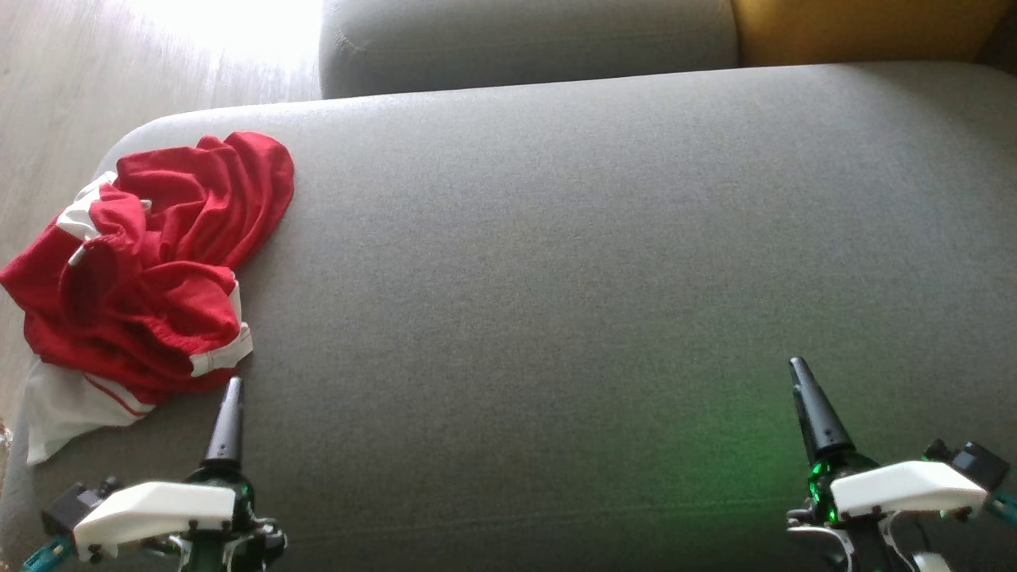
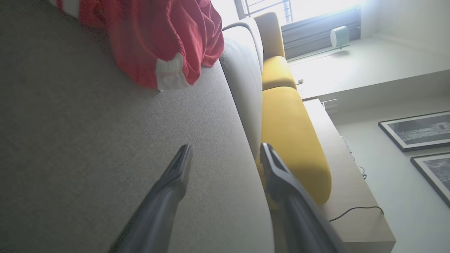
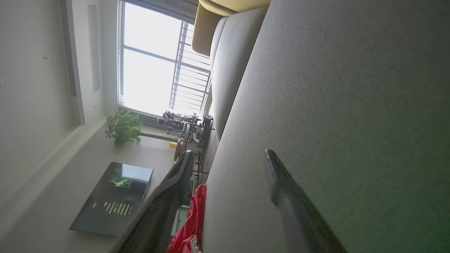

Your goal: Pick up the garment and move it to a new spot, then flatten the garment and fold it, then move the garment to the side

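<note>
- Garment [image 1: 143, 270]: a crumpled red heap at the left end of the grey seat cushion [image 1: 556, 278]. One white panel droops over the cushion's left edge toward the floor [image 1: 71, 87]. I can't see any number print in this pile.
- Left gripper [image 2: 225, 151]: low at the near left and empty, with its fingers pointing toward the sofa back. Left wrist view shows the two fingers spread with bare cushion between them.
- Head view shows that gripper as a single dark spike, so I read the wrist as rolled on its side with one finger above the other. The tip sits just beside the garment's near hem, apart from it.
- Right gripper [image 3: 228, 154]: at the near right over bare cushion, well apart from the garment. It has the same side-rolled pose, with fingers spread and nothing between them.
- Both white wrist housings sit at the bottom edge of the head view, forearms out of frame.
- Green glow on the cushion just left of the right wrist.
- Grey back cushion [image 1: 524, 40] and yellow cushion [image 1: 858, 28] lie beyond the seat.
</note>
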Controlling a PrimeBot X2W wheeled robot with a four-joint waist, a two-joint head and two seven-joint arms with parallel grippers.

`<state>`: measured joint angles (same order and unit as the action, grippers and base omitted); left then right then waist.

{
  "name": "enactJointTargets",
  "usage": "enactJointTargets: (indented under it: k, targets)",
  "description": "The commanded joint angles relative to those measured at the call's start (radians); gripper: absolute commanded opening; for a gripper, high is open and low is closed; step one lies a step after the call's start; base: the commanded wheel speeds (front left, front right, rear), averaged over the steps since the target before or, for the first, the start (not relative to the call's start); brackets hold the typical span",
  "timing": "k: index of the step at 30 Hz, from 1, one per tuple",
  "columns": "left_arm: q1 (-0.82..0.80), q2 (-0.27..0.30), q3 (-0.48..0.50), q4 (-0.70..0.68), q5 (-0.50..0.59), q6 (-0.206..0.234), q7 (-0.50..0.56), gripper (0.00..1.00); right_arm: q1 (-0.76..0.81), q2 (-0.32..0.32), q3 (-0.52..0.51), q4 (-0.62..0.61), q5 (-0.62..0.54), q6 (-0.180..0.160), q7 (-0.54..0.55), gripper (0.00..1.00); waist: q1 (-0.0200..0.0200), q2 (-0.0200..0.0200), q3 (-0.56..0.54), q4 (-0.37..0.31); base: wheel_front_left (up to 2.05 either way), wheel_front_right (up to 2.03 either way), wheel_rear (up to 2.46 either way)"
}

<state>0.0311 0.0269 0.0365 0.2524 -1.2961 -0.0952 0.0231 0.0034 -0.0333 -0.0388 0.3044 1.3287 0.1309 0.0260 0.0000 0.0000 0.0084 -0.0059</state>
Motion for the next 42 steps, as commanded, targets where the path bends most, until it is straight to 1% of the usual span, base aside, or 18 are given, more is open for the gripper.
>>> enactJointTargets:
  k: [1, 8, 15, 16, 24, 42]
  targets:
    - [-0.043, 0.011, -0.002, -0.046, 0.030, 0.004, -0.010, 1.00, -0.056, -0.006, 0.013, -0.042, -0.030, 0.000, -0.010, 1.00, 0.0000, 0.0000, 0.000, 0.000, 0.00, 0.00, 0.00]
    - [-0.037, 0.011, -0.018, -0.077, 0.141, 0.029, -0.030, 1.00, -0.058, -0.007, 0.042, -0.070, -0.180, 0.000, -0.031, 1.00, 0.0000, 0.0000, 0.002, -0.001, 0.00, 0.00, 0.00]
    - [-0.035, 0.012, -0.035, -0.102, 0.240, 0.045, -0.051, 1.00, -0.060, -0.008, 0.068, -0.094, -0.292, 0.000, -0.052, 1.00, 0.0000, 0.0000, 0.001, -0.002, 0.00, 0.00, 0.00]
    - [-0.034, 0.013, -0.038, -0.108, 0.267, 0.051, -0.057, 1.00, -0.061, -0.008, 0.073, -0.099, -0.318, 0.000, -0.057, 1.00, 0.0000, 0.0000, 0.000, -0.003, 0.00, 0.00, 0.00]
    - [-0.027, 0.014, -0.043, -0.133, 0.371, 0.077, -0.080, 1.00, -0.061, -0.009, 0.090, -0.122, -0.410, 0.000, -0.081, 1.00, 0.0000, 0.0000, -0.004, -0.005, 0.00, 0.00, 0.00]
    - [-0.020, 0.020, -0.072, -0.190, 0.607, 0.112, -0.130, 1.00, -0.070, -0.011, 0.138, -0.164, -0.627, 0.000, -0.131, 1.00, 0.0000, 0.0000, -0.007, -0.010, 0.00, 0.00, 0.00]
